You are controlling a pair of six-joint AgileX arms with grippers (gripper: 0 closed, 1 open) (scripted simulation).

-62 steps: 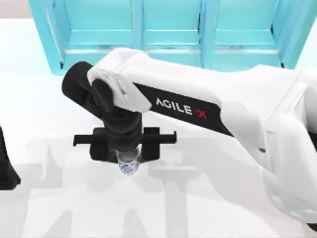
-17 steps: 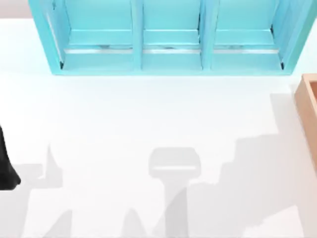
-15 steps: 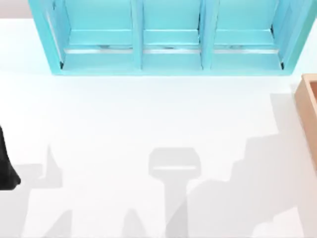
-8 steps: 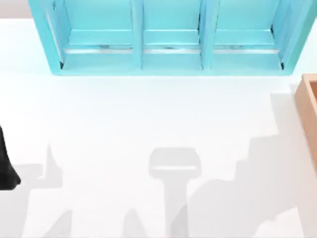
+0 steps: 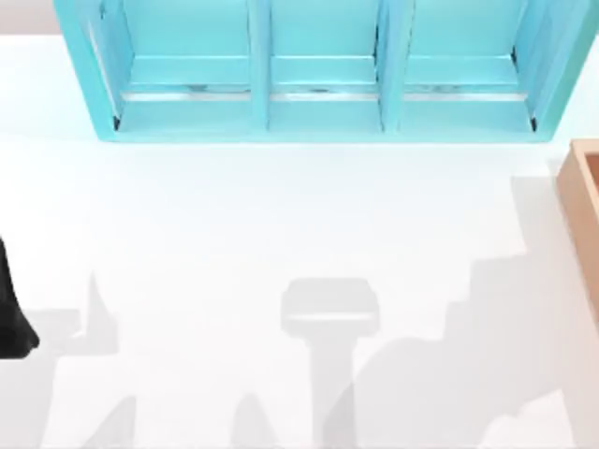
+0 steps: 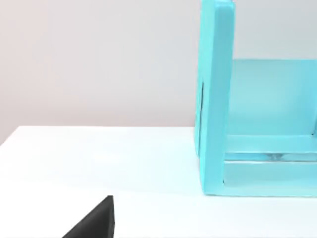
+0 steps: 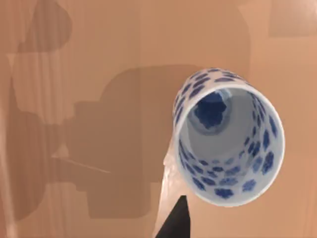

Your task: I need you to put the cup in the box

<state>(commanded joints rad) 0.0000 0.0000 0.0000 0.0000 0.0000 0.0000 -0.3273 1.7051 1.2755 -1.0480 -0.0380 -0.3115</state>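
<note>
Cup (image 7: pixel 228 136) inside the box (image 7: pixel 89 59): tan wood on every side of it in the right wrist view, mouth facing the camera, pale grey inside and blue-patterned bottom visible down the bore. Blue porcelain-style blotches around the rim and outer wall. Slightly tilted as seen. Resting on the box floor or hanging just above it: cannot tell.

Right gripper (image 7: pixel 177 222) over the box, just beside the cup, seen as one dark tip close to the cup's rim. Touching the cup or apart from it: cannot tell. Spread, pressed together or pinching the cup: cannot tell. Blocky grey shadow (image 7: pixel 109 158) on the box floor beside the cup.

In the top view, box (image 5: pixel 584 210) cut off at the table's right edge, one thick tan wall and a strip of its inside visible. Turquoise shelf unit (image 5: pixel 318 70) behind the box and to its left, three open compartments facing forward, near the box but apart from it. White table (image 5: pixel 234 215) between them, crossed by soft grey shadows (image 5: pixel 329 309) left of the box.

Left arm (image 5: pixel 9 313) parked well apart from the box, at the opposite, left edge of the table. Left gripper (image 6: pixel 96 223) a black wedge low over the table, near the shelf unit's end wall (image 6: pixel 215 99). Spread or pressed together: cannot tell.
</note>
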